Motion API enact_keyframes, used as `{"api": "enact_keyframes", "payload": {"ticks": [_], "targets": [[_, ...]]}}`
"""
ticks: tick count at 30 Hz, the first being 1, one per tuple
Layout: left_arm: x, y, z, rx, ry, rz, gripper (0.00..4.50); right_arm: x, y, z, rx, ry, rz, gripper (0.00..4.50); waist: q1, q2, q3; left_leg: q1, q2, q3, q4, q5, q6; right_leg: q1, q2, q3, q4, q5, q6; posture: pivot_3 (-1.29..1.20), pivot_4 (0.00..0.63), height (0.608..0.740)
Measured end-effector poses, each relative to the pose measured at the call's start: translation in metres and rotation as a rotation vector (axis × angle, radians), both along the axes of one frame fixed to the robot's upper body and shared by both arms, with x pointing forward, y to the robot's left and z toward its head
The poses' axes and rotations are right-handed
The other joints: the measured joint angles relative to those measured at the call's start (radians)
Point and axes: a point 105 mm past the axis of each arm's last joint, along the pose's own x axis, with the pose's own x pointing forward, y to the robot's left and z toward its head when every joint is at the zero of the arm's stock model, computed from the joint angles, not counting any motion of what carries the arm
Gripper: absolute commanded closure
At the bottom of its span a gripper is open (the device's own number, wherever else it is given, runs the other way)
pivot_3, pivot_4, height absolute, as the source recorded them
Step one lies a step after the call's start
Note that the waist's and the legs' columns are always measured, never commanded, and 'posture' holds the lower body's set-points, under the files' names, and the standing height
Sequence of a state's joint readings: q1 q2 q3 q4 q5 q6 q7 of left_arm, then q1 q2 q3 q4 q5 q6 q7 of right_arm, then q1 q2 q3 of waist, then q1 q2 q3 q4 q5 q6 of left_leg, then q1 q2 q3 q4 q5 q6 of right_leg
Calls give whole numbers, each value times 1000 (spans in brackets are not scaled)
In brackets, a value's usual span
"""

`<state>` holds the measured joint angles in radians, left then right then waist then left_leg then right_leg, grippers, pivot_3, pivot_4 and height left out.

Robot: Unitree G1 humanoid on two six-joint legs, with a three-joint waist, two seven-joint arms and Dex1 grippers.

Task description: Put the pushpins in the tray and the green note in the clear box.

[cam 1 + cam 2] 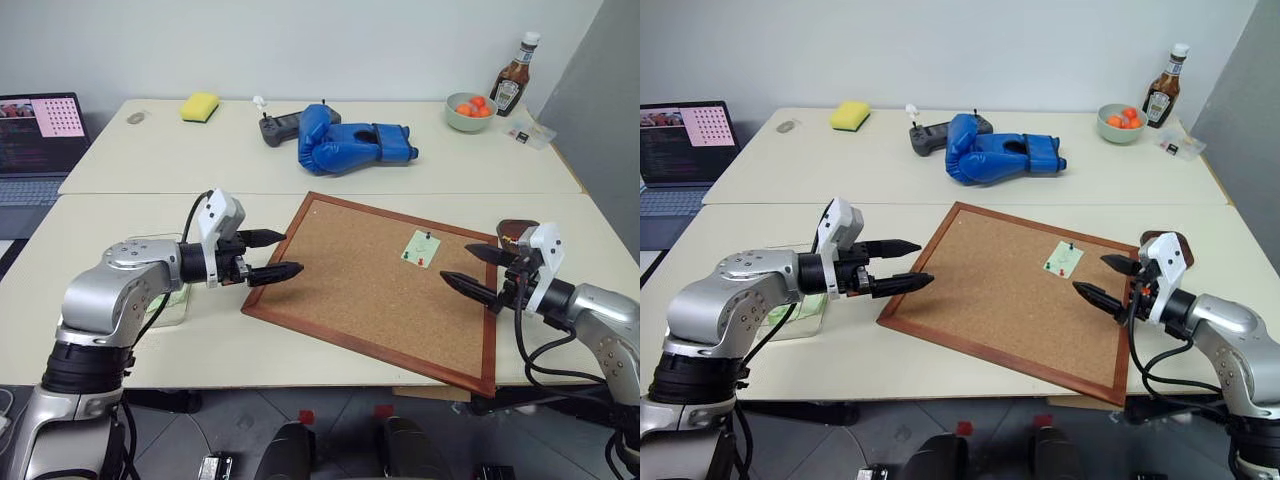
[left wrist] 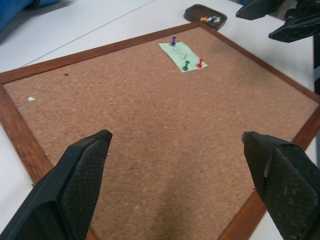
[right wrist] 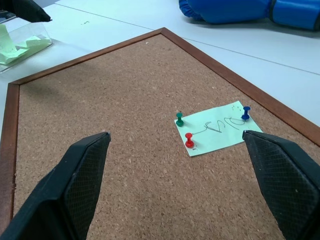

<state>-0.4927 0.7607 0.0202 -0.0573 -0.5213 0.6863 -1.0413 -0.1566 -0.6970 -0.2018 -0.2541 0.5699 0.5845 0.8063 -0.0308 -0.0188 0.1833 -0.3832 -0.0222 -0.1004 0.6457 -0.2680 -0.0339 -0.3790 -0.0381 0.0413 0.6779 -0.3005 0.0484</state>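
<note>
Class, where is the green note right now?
In the head views, the green note lies pinned on the cork board, toward its far right corner, near the right gripper and the small brown tray.

A corkboard point(image 1: 375, 285) lies on the near desk point(image 1: 150, 345), with the note point(image 3: 217, 130) pinned on its right part by three pushpins point(image 3: 189, 140). The tray point(image 2: 205, 15) sits just off the board's right edge, the box point(image 3: 25, 42) off its left. On the far desk stand a glove point(image 1: 350, 140), sponge point(image 1: 200, 106), bowl point(image 1: 470, 112) and bottle point(image 1: 513, 78)
</note>
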Motion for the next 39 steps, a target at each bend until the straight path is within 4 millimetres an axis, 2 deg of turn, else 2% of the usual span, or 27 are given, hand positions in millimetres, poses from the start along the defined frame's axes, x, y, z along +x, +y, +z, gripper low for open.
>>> {"api": "enact_keyframes", "payload": {"ticks": [24,27,30,32,34,37,39], "targets": [[1,-14,-5,19,-44,-84,44,2,-4,-6,-20,-8,-51,0,1,0,0,0,0,0,1,0,0,0,0,0,1,0,0,0,150,740],[3,-27,-11,24,-94,-114,452,6,0,-10,-39,-22,-54,0,1,0,0,0,0,0,1,0,0,0,0,0,1,0,0,0,150,740],[7,-43,-20,0,-116,-143,1213,17,1,-18,-49,-26,-83,0,1,0,0,0,0,0,1,0,0,0,0,0,1,0,0,0,150,740],[7,-53,-23,-6,-118,-168,1558,22,4,-18,-51,-40,-90,0,0,0,0,0,0,0,1,0,0,-1,0,0,2,0,0,0,150,740],[16,-59,-23,-16,-139,-148,1876,34,3,-18,-66,-53,-123,0,0,0,0,0,0,0,1,1,0,-1,0,0,2,0,0,0,150,740],[23,-74,-24,-38,-150,-154,2532,49,12,-16,-46,-71,-138,0,-1,0,0,0,0,1,1,1,-1,-1,0,0,3,0,0,0,150,740],[25,-78,-32,-19,-142,-158,2950,54,17,-18,-52,-72,-137,0,-1,0,0,0,0,0,1,1,-1,-1,0,0,2,0,0,0,150,740]]}}
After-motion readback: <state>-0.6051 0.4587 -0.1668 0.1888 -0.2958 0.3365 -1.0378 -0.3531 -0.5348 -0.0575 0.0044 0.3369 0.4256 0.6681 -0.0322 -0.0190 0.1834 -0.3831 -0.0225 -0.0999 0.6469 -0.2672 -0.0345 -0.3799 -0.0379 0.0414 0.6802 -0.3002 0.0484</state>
